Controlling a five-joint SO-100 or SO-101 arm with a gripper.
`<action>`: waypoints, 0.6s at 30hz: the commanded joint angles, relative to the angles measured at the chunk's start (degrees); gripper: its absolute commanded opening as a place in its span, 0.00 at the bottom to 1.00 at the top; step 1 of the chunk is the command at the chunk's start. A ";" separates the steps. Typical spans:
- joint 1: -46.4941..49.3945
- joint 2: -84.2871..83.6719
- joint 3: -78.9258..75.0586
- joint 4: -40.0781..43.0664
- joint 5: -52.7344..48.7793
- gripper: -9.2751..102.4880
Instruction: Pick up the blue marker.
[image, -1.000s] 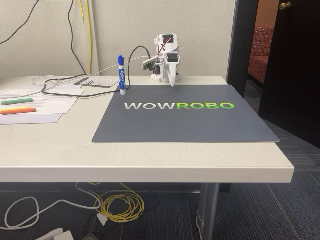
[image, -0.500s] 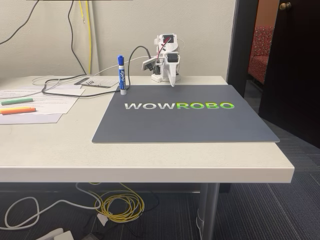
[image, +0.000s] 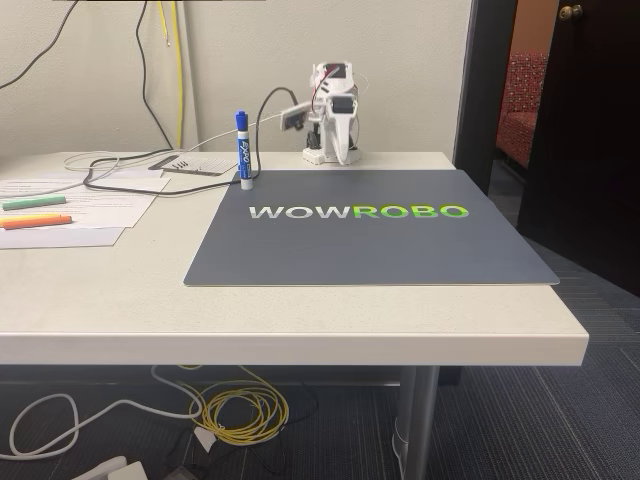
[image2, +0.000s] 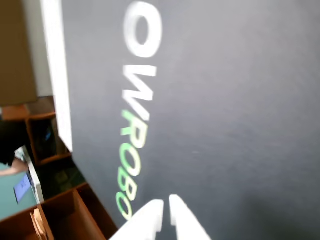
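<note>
The blue marker (image: 242, 150) stands upright on its end at the back left corner of the dark grey mat (image: 370, 245), blue cap on top. My gripper (image: 341, 157) hangs folded against the white arm at the back of the table, to the right of the marker and well apart from it. In the wrist view the white fingertips of the gripper (image2: 165, 212) point over the mat (image2: 235, 110), pressed nearly together with nothing between them.
A green highlighter (image: 33, 202) and an orange highlighter (image: 35, 221) lie on papers (image: 95, 205) at the left. Cables (image: 125, 178) run across the table behind the marker. The table's front edge (image: 300, 345) is near the camera; a dark door stands at the right.
The arm has stirred at its base: the wrist and its side-mounted camera have lifted slightly and the gripper has risen a little. The marker has not moved.
</note>
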 joint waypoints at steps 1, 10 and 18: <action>2.37 3.52 -7.82 2.81 -6.15 0.08; 11.07 3.52 -11.34 3.34 -30.94 0.08; 16.96 3.52 -10.28 1.14 -47.64 0.08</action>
